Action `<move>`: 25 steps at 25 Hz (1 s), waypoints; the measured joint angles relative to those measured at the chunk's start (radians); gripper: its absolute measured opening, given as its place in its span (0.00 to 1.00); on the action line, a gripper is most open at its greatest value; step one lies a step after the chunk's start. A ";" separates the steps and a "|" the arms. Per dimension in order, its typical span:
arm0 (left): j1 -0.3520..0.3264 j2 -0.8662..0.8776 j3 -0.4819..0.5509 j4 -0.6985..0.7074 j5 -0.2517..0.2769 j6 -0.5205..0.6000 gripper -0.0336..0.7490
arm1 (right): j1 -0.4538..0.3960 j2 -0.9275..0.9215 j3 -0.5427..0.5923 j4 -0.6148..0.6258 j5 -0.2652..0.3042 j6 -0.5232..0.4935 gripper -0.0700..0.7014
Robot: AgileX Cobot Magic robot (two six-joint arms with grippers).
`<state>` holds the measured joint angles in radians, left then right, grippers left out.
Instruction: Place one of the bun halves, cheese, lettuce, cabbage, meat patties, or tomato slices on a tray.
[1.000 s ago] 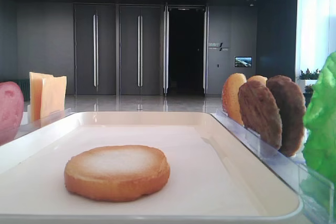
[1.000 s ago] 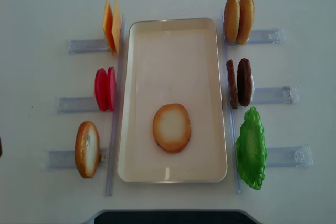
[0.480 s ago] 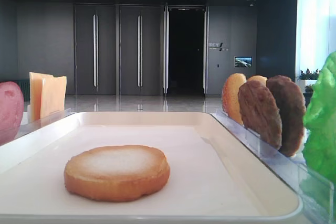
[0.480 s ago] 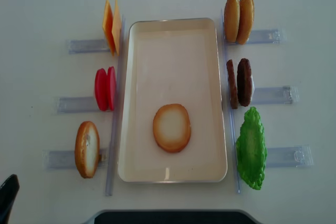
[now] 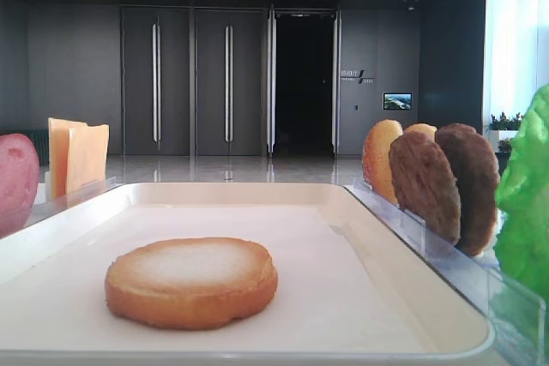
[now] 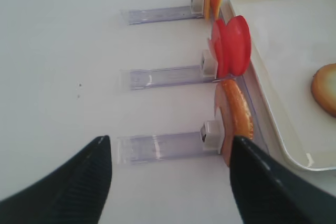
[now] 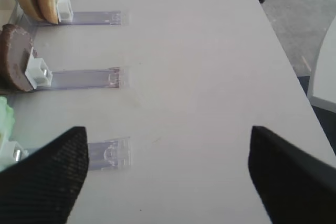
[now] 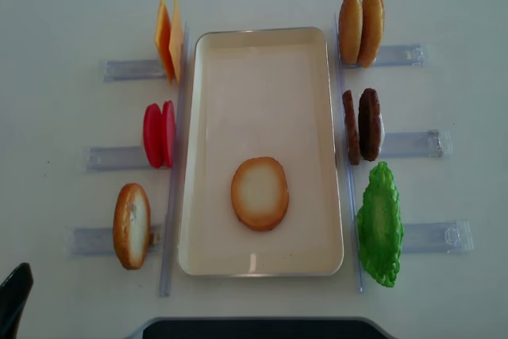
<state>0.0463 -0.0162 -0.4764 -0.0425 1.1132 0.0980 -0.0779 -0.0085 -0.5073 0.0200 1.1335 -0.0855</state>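
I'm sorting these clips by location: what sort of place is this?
Probably a lobby or showroom staged for a burger-assembly demo: tall dark doors, a polished floor, and a white table with a tray flanked by racked food pieces.

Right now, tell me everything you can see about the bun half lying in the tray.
The bun half is a thick round disc with a golden-brown rim and a pale, whitish face turned up. It lies flat on the floor of the cream tray, toward the near end and roughly midway between the long sides, clear of the rim. Nothing else touches it, and no jaws are near.
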 joint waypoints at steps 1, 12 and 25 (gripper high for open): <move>0.000 0.000 0.000 0.007 0.000 -0.010 0.73 | 0.000 0.000 0.000 0.000 0.000 0.000 0.85; 0.000 0.000 0.000 0.013 0.000 -0.023 0.73 | 0.000 0.000 0.000 0.000 0.000 0.000 0.85; 0.000 0.000 0.000 0.014 0.000 -0.023 0.73 | 0.000 0.000 0.000 0.000 0.000 0.000 0.85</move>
<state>0.0463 -0.0162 -0.4764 -0.0282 1.1132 0.0746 -0.0779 -0.0085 -0.5073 0.0200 1.1335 -0.0855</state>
